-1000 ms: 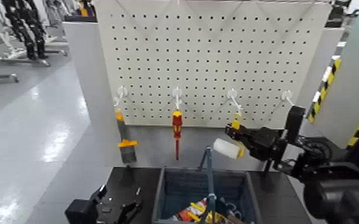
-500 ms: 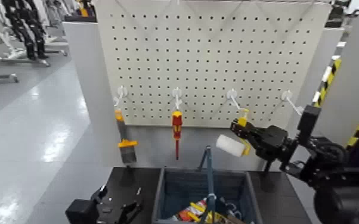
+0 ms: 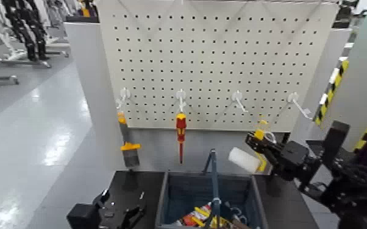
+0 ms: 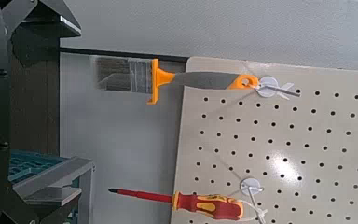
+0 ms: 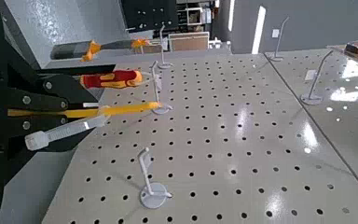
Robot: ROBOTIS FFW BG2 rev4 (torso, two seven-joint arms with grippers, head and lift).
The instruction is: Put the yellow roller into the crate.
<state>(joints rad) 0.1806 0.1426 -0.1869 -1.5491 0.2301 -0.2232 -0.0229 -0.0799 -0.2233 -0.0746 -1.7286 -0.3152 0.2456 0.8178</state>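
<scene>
My right tool (image 3: 258, 139) is at four o'clock from the middle of the head view, and it is clamped on the handle of the yellow roller (image 3: 244, 159). The roller is in the air, in front of the pegboard (image 3: 204, 61) and apart from its hooks; the white sleeve points toward eight o'clock from the grip. It is outside the crate (image 3: 167, 201), above it and toward one o'clock from its middle. My left tool (image 3: 122, 210) is at seven o'clock, low over the dark desk (image 3: 286, 198), with its two fingers apart and nothing between them. The crate is at six o'clock, its grey-blue bar handle standing up, and inside lie some red, yellow and white things, whose printing is too small for me to read. On the pegboard, the red-and-yellow screwdriver (image 3: 181, 131) hangs by its handle with the tip down, near the middle of the view. At its nine o'clock side hangs the brush (image 3: 130, 149) with orange parts, its bristles down. In the left wrist view, the screwdriver handle has small dark marks, but I cannot tell what they say.
</scene>
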